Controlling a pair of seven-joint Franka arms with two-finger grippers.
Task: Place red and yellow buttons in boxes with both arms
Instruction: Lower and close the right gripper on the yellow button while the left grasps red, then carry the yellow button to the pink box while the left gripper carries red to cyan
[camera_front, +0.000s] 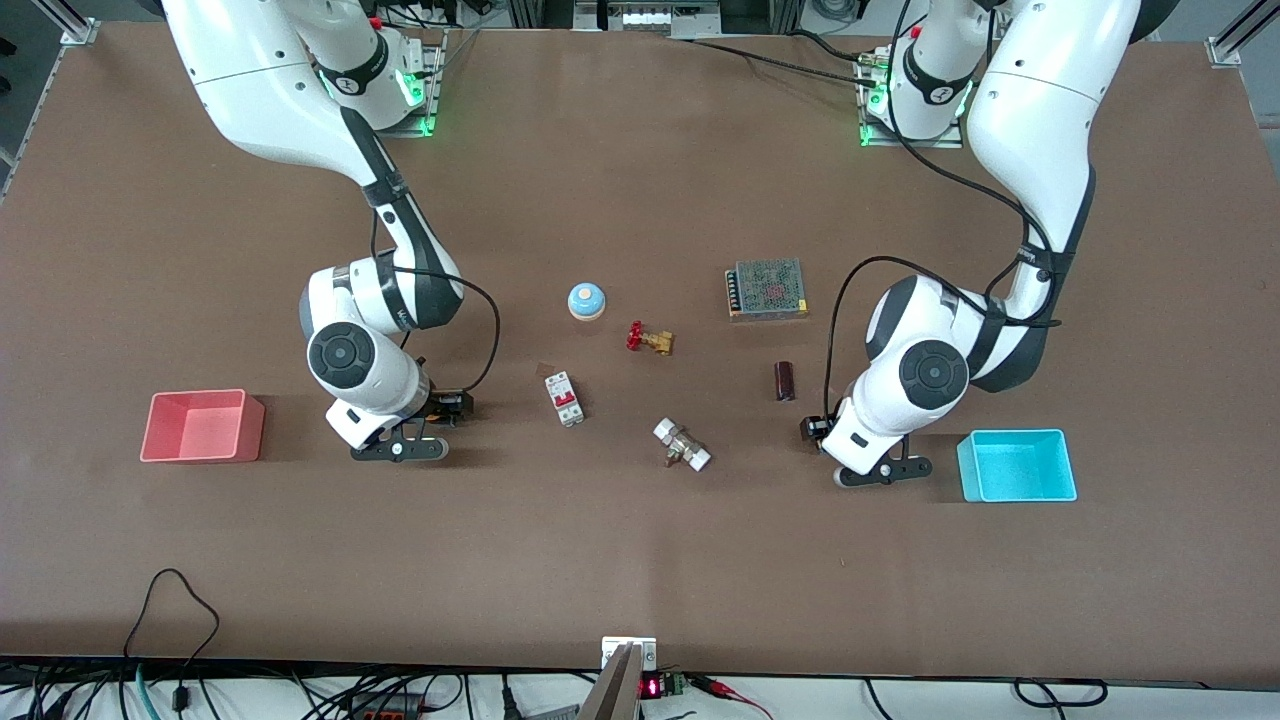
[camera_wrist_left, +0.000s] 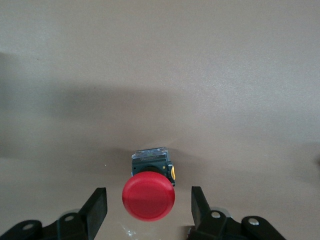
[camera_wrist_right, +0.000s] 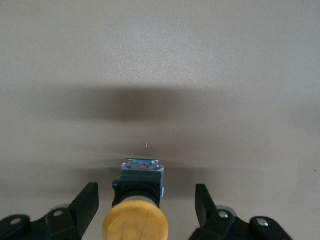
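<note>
In the left wrist view the red button (camera_wrist_left: 148, 196), a round red cap on a black base, sits on the table between the open fingers (camera_wrist_left: 96, 207) of my left gripper (camera_wrist_left: 148, 194), which do not touch it. In the right wrist view the yellow button (camera_wrist_right: 136, 226) sits the same way inside my open right gripper (camera_wrist_right: 146, 189). In the front view both buttons are hidden under the hands. My right gripper (camera_front: 400, 448) is low beside the pink-red box (camera_front: 200, 452). My left gripper (camera_front: 885, 470) is low beside the cyan box (camera_front: 1020, 493).
Between the two hands lie a white circuit breaker (camera_front: 565, 398), a brass fitting (camera_front: 682, 445), a dark cylinder (camera_front: 785, 380), a red-handled valve (camera_front: 650, 338), a blue-domed button (camera_front: 586, 300) and a metal power supply (camera_front: 766, 289).
</note>
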